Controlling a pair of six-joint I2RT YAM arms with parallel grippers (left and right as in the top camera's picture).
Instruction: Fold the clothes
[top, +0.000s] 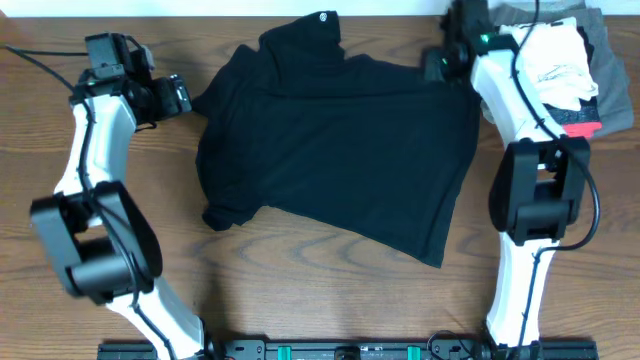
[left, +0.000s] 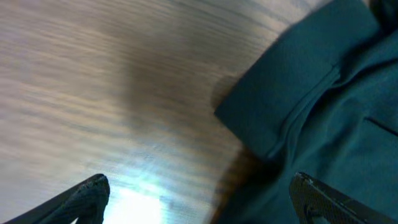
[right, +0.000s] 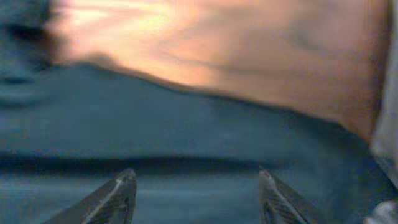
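1. Two arms flank the wooden table (top: 300, 285); at upper left, the left gripper (top: 178, 95) hovers just beside a sleeve, fingers (left: 93, 190) spread wide, holding nothing.
2. Centre frame, the black T-shirt (top: 340, 150) lies spread out, collar toward the left.
3. Upper right, the right gripper (top: 437, 63) sits over the shirt's edge, fingers (right: 121, 190) parted and empty, near a pile of folded garments (top: 570, 60).
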